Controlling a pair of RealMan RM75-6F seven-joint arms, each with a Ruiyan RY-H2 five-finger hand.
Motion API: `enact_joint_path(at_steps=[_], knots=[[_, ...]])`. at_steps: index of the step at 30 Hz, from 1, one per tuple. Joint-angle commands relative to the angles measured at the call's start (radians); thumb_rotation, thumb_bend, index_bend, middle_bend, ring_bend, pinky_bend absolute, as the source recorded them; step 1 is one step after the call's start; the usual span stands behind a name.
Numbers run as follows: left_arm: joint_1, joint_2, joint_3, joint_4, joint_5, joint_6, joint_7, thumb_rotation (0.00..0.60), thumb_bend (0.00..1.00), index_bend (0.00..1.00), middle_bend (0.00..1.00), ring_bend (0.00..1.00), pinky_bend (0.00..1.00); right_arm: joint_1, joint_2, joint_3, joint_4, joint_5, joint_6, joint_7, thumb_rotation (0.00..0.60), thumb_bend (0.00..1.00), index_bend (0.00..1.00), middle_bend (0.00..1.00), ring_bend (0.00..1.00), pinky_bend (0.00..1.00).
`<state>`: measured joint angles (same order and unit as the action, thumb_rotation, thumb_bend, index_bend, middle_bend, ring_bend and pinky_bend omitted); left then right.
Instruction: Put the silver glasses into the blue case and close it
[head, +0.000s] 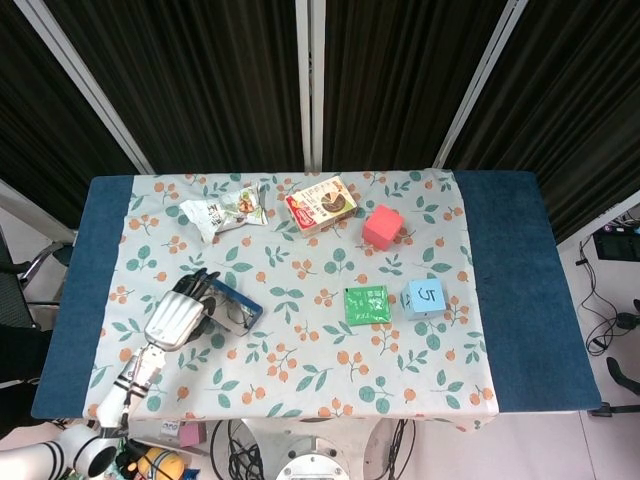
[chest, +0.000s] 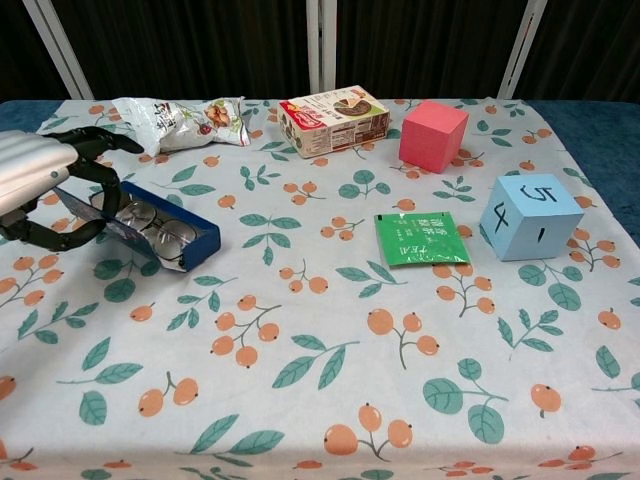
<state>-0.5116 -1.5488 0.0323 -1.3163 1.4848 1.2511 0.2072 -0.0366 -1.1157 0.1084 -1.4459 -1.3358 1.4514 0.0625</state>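
Note:
The blue case (chest: 172, 233) lies open on the table's left side, about midway between front and back, also seen in the head view (head: 236, 305). The silver glasses (chest: 150, 219) lie inside it, lenses showing. My left hand (chest: 38, 182) grips the case's left end, with fingers curled over its top edge and the thumb below. In the head view the left hand (head: 177, 319) sits just left of the case and hides that end. The right hand shows in neither view.
A snack bag (chest: 180, 112) and a biscuit box (chest: 333, 118) lie at the back. A red cube (chest: 432, 134) stands right of the box. A green sachet (chest: 420, 238) and a light blue cube (chest: 530, 216) lie at the right.

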Motion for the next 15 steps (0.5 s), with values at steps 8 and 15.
enact_joint_path(at_steps=[8, 15], knots=[[-0.13, -0.017, -0.113, -0.029, -0.098, -0.2, 0.155, 0.6, 0.43, 0.72, 0.08, 0.05, 0.18, 0.011, -0.004, 0.004, 0.003, 0.014, -0.02, -0.007, 0.6, 0.2, 0.0, 0.0, 0.0, 0.0], [-0.194, -0.059, -0.162, 0.043, -0.161, -0.28, 0.218, 0.6, 0.43, 0.7, 0.08, 0.05, 0.18, 0.016, -0.003, 0.01, 0.016, 0.035, -0.042, 0.002, 0.6, 0.2, 0.0, 0.0, 0.0, 0.0]])
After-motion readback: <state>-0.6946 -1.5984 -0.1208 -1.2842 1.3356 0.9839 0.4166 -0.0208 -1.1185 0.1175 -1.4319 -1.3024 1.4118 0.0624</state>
